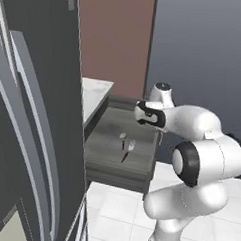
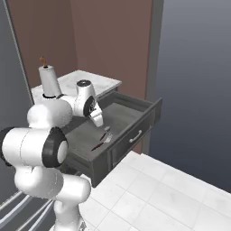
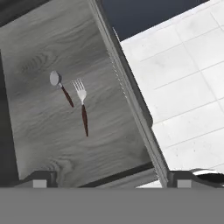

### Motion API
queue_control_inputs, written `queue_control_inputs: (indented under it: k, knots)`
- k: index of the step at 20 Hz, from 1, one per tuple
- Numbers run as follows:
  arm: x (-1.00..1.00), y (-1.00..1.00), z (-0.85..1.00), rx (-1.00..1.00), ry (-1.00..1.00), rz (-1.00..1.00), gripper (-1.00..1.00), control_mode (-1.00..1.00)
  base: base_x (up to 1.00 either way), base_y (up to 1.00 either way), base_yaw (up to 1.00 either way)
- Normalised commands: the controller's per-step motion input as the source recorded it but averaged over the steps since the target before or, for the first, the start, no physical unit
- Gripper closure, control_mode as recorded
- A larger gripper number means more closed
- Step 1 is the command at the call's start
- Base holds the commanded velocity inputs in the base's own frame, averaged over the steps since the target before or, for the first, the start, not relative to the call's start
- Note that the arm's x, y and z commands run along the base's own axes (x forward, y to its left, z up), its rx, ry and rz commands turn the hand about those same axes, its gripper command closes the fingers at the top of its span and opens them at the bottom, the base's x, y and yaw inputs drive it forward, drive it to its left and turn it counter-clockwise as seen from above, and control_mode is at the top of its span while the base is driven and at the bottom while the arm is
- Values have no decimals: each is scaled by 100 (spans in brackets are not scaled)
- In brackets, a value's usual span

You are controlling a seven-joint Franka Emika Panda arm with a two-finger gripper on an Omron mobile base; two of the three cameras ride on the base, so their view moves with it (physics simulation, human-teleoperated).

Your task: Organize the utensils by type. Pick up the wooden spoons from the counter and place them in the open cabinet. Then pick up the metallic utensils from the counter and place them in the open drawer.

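The open drawer [image 1: 103, 159] [image 2: 135, 128] [image 3: 39, 131] stands pulled out below the white marble counter [image 1: 94, 93] [image 2: 74, 81]. Two metallic utensils lie side by side on its grey floor: a round-headed spoon [image 3: 59, 85] [image 1: 123, 137] [image 2: 107, 129] and a fork [image 3: 82, 105] [image 1: 128, 149] [image 2: 102, 142], both with dark reddish handles. My gripper [image 2: 98, 121] [image 3: 110, 180] hovers above the drawer, open, with nothing between its fingers. It is above and apart from the utensils. The wooden spoons and the open cabinet are out of view.
A tall dark door with long grey handles [image 1: 36, 138] stands close on the left. A white upright roll [image 2: 48, 79] sits on the counter. White tiled floor [image 2: 171, 194] lies in front of the drawer, and a reddish wall [image 2: 113, 40] rises behind it.
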Motion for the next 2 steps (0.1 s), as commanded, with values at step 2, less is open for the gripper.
queue_control_inputs:
  k: [2]
  knots:
    - [-100,-16,94,0,-19,0,-100,-100,0,0,0]
